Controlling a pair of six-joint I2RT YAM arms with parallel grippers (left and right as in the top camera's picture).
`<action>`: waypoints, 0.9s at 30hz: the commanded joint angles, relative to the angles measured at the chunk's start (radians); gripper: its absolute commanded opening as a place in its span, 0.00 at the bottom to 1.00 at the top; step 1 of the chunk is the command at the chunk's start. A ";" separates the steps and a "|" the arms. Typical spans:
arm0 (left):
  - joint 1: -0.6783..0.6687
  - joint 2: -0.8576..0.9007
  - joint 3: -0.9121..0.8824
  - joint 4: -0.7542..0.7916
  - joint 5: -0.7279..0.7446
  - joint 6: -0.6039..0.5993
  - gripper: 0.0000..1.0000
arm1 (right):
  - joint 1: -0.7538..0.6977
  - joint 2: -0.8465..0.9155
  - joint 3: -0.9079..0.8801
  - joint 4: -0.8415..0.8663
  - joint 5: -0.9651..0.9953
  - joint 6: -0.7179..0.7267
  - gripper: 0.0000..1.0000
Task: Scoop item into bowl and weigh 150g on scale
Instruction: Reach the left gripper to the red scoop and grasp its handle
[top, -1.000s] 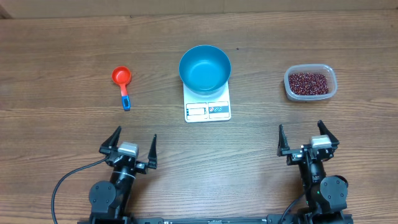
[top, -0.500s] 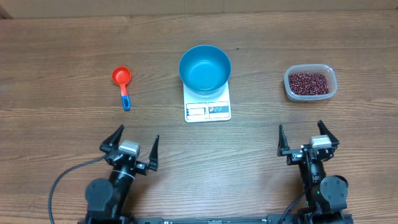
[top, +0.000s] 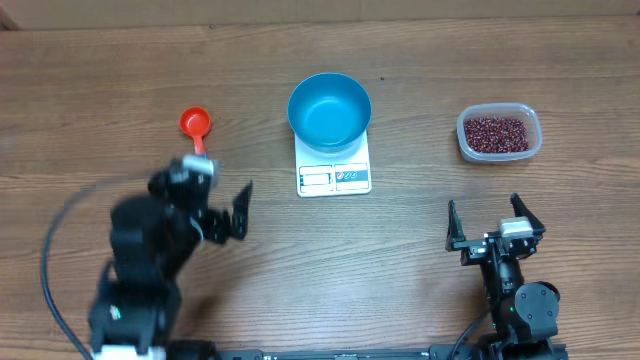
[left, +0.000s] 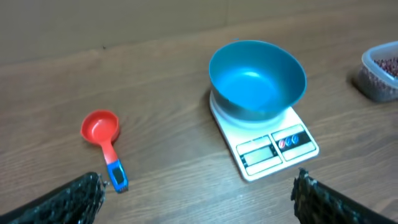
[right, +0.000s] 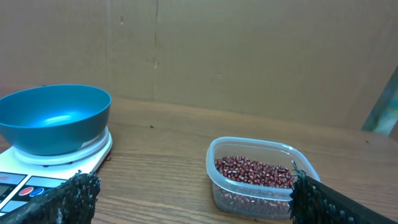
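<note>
Scoop pickup seems in hand: left gripper (left: 196, 182), wide and empty, hangs beside the scoop (top: 196, 124) at left; right gripper (top: 483, 212), also released, sits lower right. Beans (top: 494, 131) lie in the tub (top: 466, 146), upper right; next, I'd clamp the scoop's handle.

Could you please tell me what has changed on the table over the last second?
The left gripper has swung forward toward the red scoop, blurred with motion and covering the handle's end in the overhead view. Its fingers are open and hold nothing. Unchanged: the right gripper, open and at rest, the blue bowl on the scale, and the tub of beans.
</note>
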 joint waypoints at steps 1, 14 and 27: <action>-0.002 0.195 0.267 -0.142 0.024 0.019 1.00 | 0.004 0.000 -0.011 0.005 0.009 -0.001 1.00; 0.006 0.734 0.875 -0.526 0.105 0.028 0.99 | 0.004 0.000 -0.011 0.005 0.009 -0.001 1.00; 0.225 1.005 0.874 -0.545 0.104 -0.134 0.63 | 0.004 0.000 -0.011 0.005 0.009 -0.001 1.00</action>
